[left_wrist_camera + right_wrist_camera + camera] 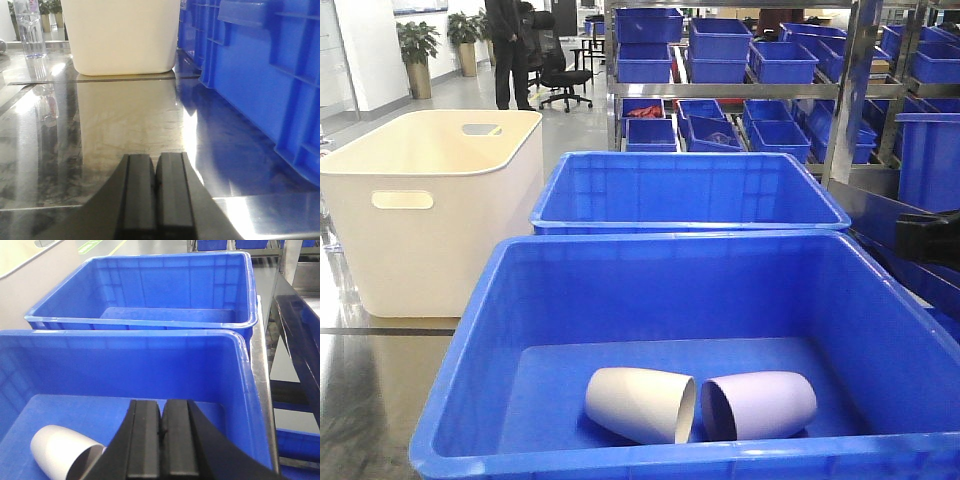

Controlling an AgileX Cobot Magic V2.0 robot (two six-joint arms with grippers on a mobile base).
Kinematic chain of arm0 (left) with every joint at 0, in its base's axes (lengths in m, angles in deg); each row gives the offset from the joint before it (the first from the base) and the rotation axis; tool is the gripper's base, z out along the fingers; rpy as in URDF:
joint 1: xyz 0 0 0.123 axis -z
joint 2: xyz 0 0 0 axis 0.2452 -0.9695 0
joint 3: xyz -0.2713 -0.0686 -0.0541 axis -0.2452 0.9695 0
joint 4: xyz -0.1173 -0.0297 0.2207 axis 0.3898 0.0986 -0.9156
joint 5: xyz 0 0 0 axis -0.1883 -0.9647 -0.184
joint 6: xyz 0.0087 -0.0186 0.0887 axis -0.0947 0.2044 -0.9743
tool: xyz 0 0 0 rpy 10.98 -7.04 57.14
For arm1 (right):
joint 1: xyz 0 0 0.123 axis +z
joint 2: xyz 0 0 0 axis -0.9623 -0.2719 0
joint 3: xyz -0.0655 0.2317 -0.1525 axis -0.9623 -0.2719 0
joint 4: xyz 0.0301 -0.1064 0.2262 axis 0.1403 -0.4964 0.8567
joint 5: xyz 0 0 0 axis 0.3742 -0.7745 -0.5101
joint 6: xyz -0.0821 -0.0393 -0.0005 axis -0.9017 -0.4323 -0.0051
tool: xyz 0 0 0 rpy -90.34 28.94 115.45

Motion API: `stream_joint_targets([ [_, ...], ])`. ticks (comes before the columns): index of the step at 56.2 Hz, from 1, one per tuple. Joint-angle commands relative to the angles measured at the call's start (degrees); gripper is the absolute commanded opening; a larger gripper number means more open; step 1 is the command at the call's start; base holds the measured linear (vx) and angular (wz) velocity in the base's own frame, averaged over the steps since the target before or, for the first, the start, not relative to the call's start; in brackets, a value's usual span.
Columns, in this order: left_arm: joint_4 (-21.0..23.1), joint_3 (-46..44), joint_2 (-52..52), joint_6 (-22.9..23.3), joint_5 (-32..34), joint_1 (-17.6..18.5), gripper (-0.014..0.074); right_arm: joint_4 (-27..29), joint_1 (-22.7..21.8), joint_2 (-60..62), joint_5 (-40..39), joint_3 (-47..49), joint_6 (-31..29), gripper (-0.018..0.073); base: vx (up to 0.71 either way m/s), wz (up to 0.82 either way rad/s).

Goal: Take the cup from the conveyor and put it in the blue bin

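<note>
Two smooth plastic cups, one cream-white (638, 402) and one pale purple (760, 404), lie on their sides, touching, in the near big blue plastic bin (470, 340). The right gripper (162, 440) hangs above them, closed and empty; the left gripper (156, 187) is closed too. The conveyor's side rail shows at the right. Next, open wide before reaching for another cup.

Closed fingers (142, 195) over glossy tabletop (125, 125) beside blue bin (260, 80).

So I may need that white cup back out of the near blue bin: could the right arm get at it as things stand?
Probably yes. The right gripper hangs shut above the near blue bin, the white cup lies on its side just below, and nothing covers it. The jaws would need opening first.
</note>
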Motion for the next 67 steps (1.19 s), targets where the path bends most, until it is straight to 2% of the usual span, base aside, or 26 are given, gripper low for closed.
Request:
stream_joint_targets([
  [1, 0.1, 0.7, -0.7, 0.4, 4.6, 0.0, 0.0, -0.3, 0.0, 0.9, -4.5, 1.6, -0.3, -0.0012, 0.0, 0.0],
  [23, 0.1, 0.7, -0.7, 0.4, 4.6, 0.0, 0.0, -0.3, 0.0, 3.3, -4.5, 1.6, -0.3, -0.0009, 0.0, 0.0],
  [37, 0.1, 0.7, -0.7, 0.4, 4.6, 0.0, 0.0, 6.3, 0.0, 14.5, -1.6, 1.6, -0.3, -0.0009, 0.0, 0.0],
  [45, 0.1, 0.7, -0.7, 0.4, 4.6, 0.0, 0.0, 8.6, 0.0, 21.3, 2.9, 1.6, -0.3, -0.0009, 0.0, 0.0],
  [54, 0.1, 0.7, -0.7, 0.4, 4.6, 0.0, 0.0, 6.7, 0.0, 28.6, 8.9, -0.3, -1.3, -0.0009, 0.0, 0.0],
  [62, 0.1, 0.7, -0.7, 0.4, 4.6, 0.0, 0.0, 2.1, -0.2, 36.9, 1.5, -11.7, -4.3, -0.0009, 0.0, 0.0],
  [67, 0.1, 0.7, -0.7, 0.4, 4.6, 0.0, 0.0, -1.8, -0.2, 42.8, -8.2, -22.2, -6.2, -0.0009, 0.0, 0.0],
])
